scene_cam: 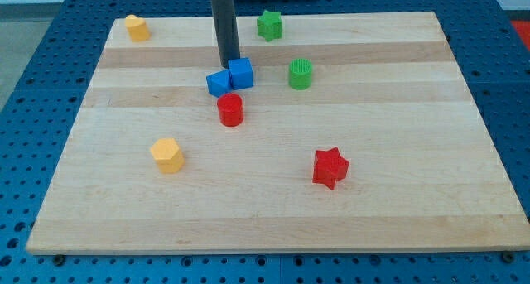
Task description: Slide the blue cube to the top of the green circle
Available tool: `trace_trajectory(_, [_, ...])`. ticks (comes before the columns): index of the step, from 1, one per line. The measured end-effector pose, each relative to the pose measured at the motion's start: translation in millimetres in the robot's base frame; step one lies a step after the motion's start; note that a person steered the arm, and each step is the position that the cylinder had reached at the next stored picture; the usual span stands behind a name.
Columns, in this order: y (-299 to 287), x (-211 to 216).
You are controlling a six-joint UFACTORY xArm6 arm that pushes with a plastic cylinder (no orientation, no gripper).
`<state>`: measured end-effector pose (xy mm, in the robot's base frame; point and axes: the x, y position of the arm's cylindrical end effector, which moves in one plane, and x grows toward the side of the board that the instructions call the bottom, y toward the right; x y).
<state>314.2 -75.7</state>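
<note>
The blue cube (241,73) sits on the wooden board (397,193) near the view's top middle. A second blue block (219,83) touches its lower left side. The green circle (301,74) stands to the right of the cube, a short gap apart. My tip (229,63) is the lower end of the dark rod, right behind the two blue blocks, at the cube's upper left edge and seemingly touching it.
A red cylinder (230,109) stands just below the blue blocks. A green star (269,24) is at the top. A yellow block (137,27) is at the top left, a yellow hexagonal block (167,155) lower left, a red star (330,167) lower right.
</note>
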Motion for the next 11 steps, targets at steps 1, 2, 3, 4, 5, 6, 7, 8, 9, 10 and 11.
trace_trajectory(1, [-0.1, 0.0])
trace_trajectory(2, [-4.7, 0.0])
trace_trajectory(3, [-16.9, 0.0])
trace_trajectory(4, [-27.4, 18.2])
trace_trajectory(5, [-28.2, 50.2])
trace_trajectory(6, [-10.4, 50.9])
trace_trajectory(7, [16.7, 46.6])
trace_trajectory(8, [20.1, 38.8])
trace_trajectory(9, [-4.3, 37.1])
trace_trajectory(10, [15.3, 36.7])
trace_trajectory(11, [24.4, 34.1])
